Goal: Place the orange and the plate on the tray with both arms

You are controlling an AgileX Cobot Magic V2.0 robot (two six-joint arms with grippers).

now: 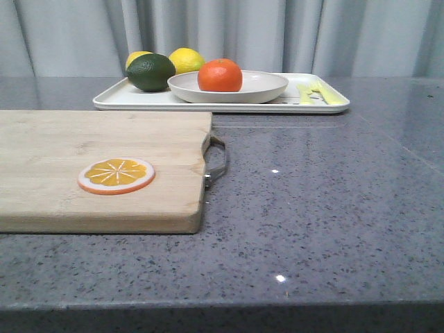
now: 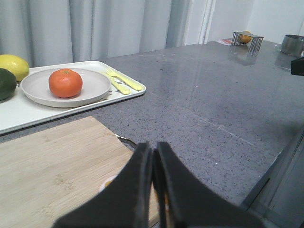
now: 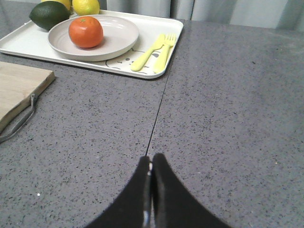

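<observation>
Nearest, both sets of jaws pressed together, empty, left gripper [image 2: 153, 190] over the board [image 1: 97, 166], right gripper [image 3: 151, 190] over bare table [image 1: 319, 208]. Farther back, task apparently done: one orange [image 1: 220, 75] in one plate [image 1: 267, 87] on one tray [image 1: 111, 100]. Also counted: two lemons [image 1: 187, 59], one lime [image 1: 150, 72], one slice [image 1: 116, 175], two pieces of yellow cutlery [image 3: 154, 52].

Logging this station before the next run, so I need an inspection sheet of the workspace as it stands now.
Surface: grey speckled counter, no spills seen.
Job's things: orange sits in the plate; plate rests on the tray.
Clutter: wooden cutting board bearing an orange slice; two lemons and a dark green fruit on the tray; yellow cutlery on the tray.
Grippers: left gripper and right gripper both shut, empty, off the tray.
Cables: nothing seen.
Surroundings: grey curtain behind.
</observation>
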